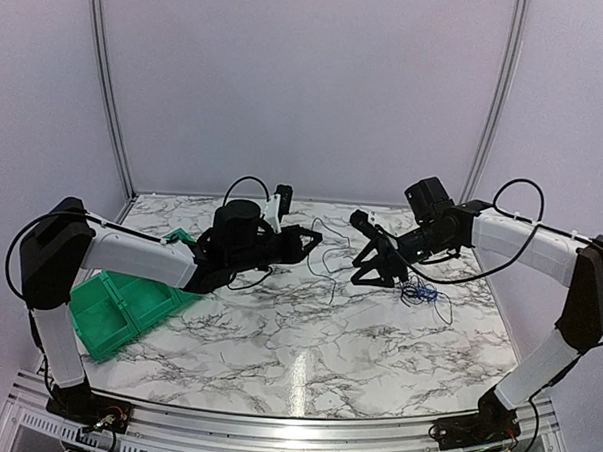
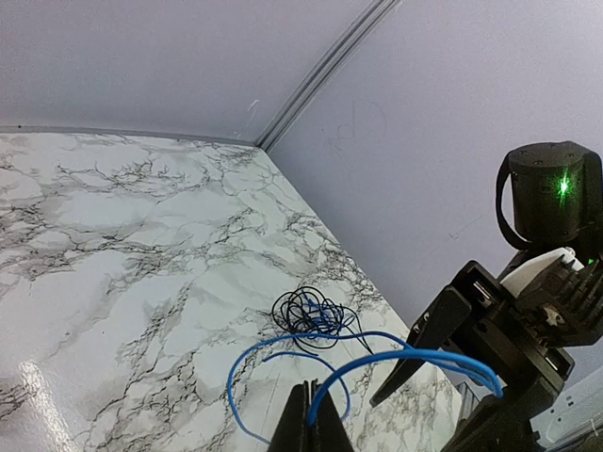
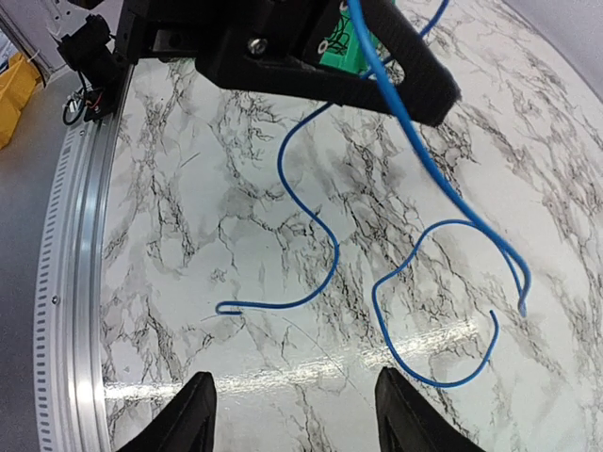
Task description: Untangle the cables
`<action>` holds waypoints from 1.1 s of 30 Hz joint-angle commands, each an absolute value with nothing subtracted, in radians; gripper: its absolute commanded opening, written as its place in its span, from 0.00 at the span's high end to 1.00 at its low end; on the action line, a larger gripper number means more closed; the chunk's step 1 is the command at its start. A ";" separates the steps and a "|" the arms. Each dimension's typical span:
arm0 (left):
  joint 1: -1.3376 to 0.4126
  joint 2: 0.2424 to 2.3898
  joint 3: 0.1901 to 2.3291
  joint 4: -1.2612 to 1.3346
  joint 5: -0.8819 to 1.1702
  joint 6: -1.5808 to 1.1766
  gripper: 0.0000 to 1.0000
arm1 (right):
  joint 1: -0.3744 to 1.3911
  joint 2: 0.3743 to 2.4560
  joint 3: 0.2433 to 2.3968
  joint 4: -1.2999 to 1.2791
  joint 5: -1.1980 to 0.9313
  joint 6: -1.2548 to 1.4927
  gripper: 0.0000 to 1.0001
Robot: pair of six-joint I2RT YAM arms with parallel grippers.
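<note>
A small tangle of black and blue cables (image 1: 419,291) lies on the marble table (image 1: 277,335), just right of my right gripper (image 1: 361,251). In the left wrist view the tangle (image 2: 311,315) sits ahead of my left gripper (image 2: 316,419), which is shut on a blue cable (image 2: 405,356). That cable curves out to the right and loops back over the table. The right wrist view shows the blue cable (image 3: 325,235) winding across the marble and rising to the left gripper (image 3: 311,47). My right gripper (image 3: 301,419) stands open above the table with nothing between its fingers.
A green bin (image 1: 118,308) lies tipped at the left, under the left arm. The back wall and two corner rails close off the table. A metal rail (image 3: 75,282) runs along the table edge, with something yellow (image 3: 14,94) beyond it.
</note>
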State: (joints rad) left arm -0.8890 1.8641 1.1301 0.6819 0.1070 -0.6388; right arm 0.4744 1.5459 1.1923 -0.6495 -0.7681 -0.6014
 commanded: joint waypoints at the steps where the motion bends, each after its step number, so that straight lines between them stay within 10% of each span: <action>1: -0.894 1.835 1.139 0.718 0.112 -0.659 1.00 | 0.516 1.558 1.271 -0.609 -0.736 -0.578 0.41; 19: -0.898 1.797 1.174 0.562 0.110 -0.595 1.00 | 0.587 1.605 1.364 -0.629 -0.650 -0.589 0.39; 26: -0.894 1.648 1.295 -0.060 0.016 -0.399 1.00 | 0.434 1.645 1.254 -0.477 -0.774 -0.492 0.84; 33: -0.842 1.450 1.303 -0.503 -0.251 -0.403 1.00 | 0.422 1.685 1.170 -0.427 -0.764 -0.536 0.63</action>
